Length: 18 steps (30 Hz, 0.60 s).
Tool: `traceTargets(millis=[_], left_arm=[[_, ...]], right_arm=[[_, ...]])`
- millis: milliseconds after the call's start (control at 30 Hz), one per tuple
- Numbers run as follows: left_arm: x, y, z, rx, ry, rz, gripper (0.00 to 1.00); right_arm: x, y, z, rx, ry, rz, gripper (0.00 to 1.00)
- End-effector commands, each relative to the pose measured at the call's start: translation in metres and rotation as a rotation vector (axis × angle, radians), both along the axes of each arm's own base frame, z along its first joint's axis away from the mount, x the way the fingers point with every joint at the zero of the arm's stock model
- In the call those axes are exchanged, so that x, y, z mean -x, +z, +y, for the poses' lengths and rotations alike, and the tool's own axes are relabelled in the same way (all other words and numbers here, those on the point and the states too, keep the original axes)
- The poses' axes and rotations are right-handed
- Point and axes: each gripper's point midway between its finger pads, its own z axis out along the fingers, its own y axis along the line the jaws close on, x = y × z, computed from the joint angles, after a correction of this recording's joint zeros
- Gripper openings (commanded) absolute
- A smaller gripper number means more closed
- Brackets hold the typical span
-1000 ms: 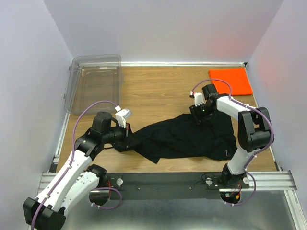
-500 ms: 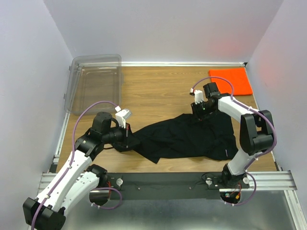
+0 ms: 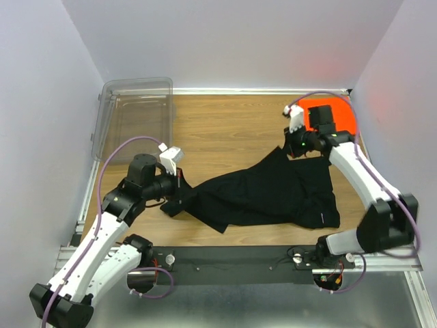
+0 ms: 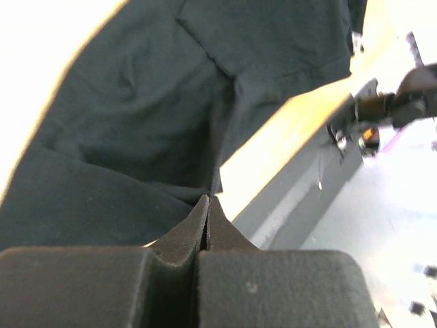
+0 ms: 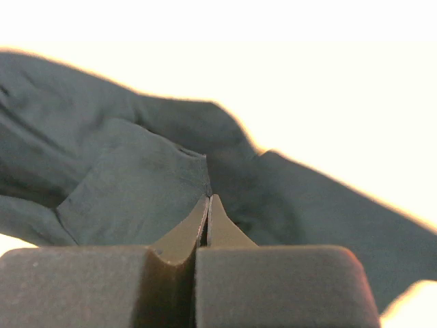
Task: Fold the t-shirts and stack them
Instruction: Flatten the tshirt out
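Observation:
The black t-shirt (image 3: 273, 195) lies crumpled across the front middle of the wooden table. Its left end is pinched in my left gripper (image 3: 179, 197), which is shut on the cloth; in the left wrist view a fold of the shirt (image 4: 136, 123) runs into the closed tips (image 4: 208, 198). My right gripper (image 3: 287, 148) is shut on the shirt's back edge and holds it up in a peak. The right wrist view shows a cloth corner (image 5: 136, 184) at the closed tips (image 5: 208, 197). The orange t-shirt (image 3: 341, 116) lies folded at the back right corner, partly behind the right arm.
A clear plastic bin (image 3: 136, 116) stands at the back left corner. Bare wood (image 3: 225, 130) spreads between the bin and the orange shirt. A metal rail (image 3: 239, 260) with both arm bases runs along the near edge, and walls close in at the back, left and right.
My right gripper shut on the black shirt's back edge and moved back and right, pulling the cloth up into a peak. The left arm shifted slightly, still holding its end.

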Motion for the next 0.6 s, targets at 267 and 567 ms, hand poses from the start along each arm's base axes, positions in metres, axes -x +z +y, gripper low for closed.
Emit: traceTargets(millis=[267,567], left_arm=[[-0.069,0.146,0.021,0.006,0.262,-0.389,0.00],[-0.086,0.300,0.042,0.056,0.383,-0.726,0.00]], right_arm=[[-0.013,0.245,-0.019,-0.023,-0.042,-0.658,0.01],[0.026,0.412,-0.029,-0.112,-0.084,-1.013,0.01]])
